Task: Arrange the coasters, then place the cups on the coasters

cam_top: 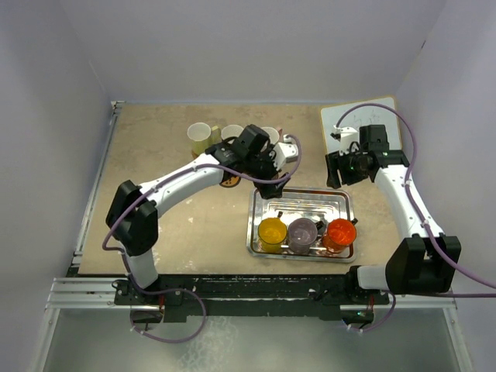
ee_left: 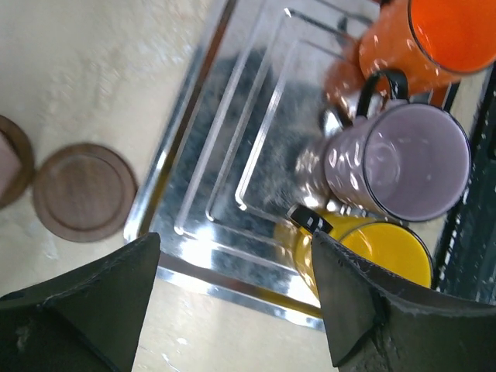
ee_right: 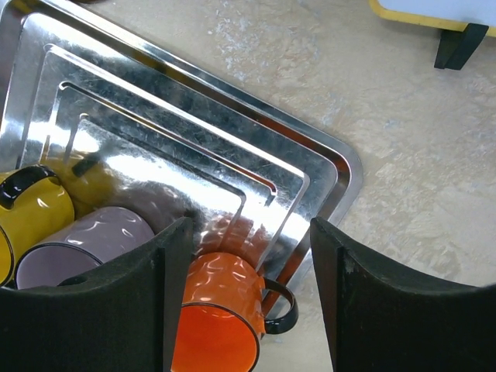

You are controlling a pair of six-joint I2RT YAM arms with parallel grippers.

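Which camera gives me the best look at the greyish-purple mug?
Left wrist: the greyish-purple mug shows large, rim and black handle clear. Top external shows it small, in the steel tray. Right wrist catches only part of it, at the lower left.

TOP VIEW: the fixed camera sits above and behind my two bases, looking forward and down over the whole table (cam_top: 147, 139) from well back, with my left arm on its left.

LEFT WRIST: this camera looks steeply down from close in, past my left fingers (ee_left: 85, 310) at the bottom of its frame. It takes in one corner of the steel tray (ee_left: 232, 155) and a strip of tabletop beside it.

RIGHT WRIST: just as close, this camera looks down between my right fingers (ee_right: 403, 310) at another corner of the tray.

All three views share the tray and its yellow cup (cam_top: 272, 231), purple cup (cam_top: 302, 230) and orange-red cup (cam_top: 341, 231).
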